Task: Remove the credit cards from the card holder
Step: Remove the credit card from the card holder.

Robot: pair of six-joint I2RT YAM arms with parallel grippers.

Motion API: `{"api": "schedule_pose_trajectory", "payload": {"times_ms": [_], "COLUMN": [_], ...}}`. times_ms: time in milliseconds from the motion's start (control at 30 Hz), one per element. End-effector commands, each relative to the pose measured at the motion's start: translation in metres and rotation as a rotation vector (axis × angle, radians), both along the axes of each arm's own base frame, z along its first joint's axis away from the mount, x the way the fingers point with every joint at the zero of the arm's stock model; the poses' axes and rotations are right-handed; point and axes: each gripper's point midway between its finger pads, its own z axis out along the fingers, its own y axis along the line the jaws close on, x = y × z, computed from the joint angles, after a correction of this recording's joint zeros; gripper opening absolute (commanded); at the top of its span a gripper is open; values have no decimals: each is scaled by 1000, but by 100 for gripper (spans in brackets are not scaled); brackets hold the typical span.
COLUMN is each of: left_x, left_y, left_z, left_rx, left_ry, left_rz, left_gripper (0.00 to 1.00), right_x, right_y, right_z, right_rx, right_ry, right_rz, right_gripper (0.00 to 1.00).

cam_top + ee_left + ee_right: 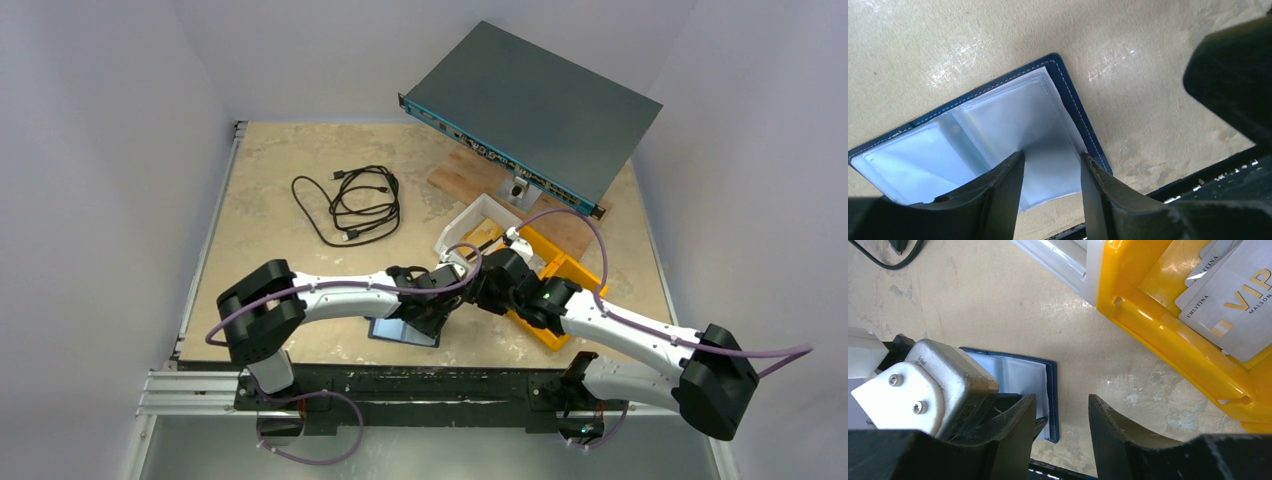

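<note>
Two pairs of jaws stand apart, and neither holds anything. The left gripper [1052, 167] has its fingers spread over the clear plastic sleeves of the card holder [1075, 107], with the tips above the right-hand sleeve page. I cannot tell if they touch the plastic. The card holder lies open and flat on the table [1158, 75], near its front edge, and a navy border with white stitching runs around the pale blue inside. The right gripper [1059, 412] is spread over bare table just beside the holder's edge, close to the left gripper's body. Further to the right stands a yellow bin [1168, 335], and inside it lie several silver cards [1238, 305], one with the gold letters "VIP". A white bin [1068, 260] sits right against the yellow one. In the top view a coiled black cable [350, 205] lies well apart at the far left. A grey rack unit [530, 110] stands at the far side, over a wooden board [465, 178].
</note>
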Motion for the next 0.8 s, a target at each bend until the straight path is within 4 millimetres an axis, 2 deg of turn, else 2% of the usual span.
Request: {"api": "schedule_pose_trajectory", "payload": {"times_ms": [0,233,400,600,767], "left_x": [5,6,10,27,35], "left_y": [9,6,-1,1,0], "left_z": [-13,-20,-9,23,48], "left_rx": [109,119,10,-234,-382], "left_ry": [-31,-17,27,85,106], "left_rz": [23,37,91,204,243], "left_gripper": [41,16,0,0,0], "right_x": [3,3,2,4,4], "right_y": [-6,-3,8,35,57], "right_z": [-1,-3,-2,1,-5], "right_rx": [-9,-11,19,53,80], "right_ry": [-9,-4,-2,-18,4], "right_rz": [-28,-15,41,167,238], "right_gripper": [43,43,43,42,40]}}
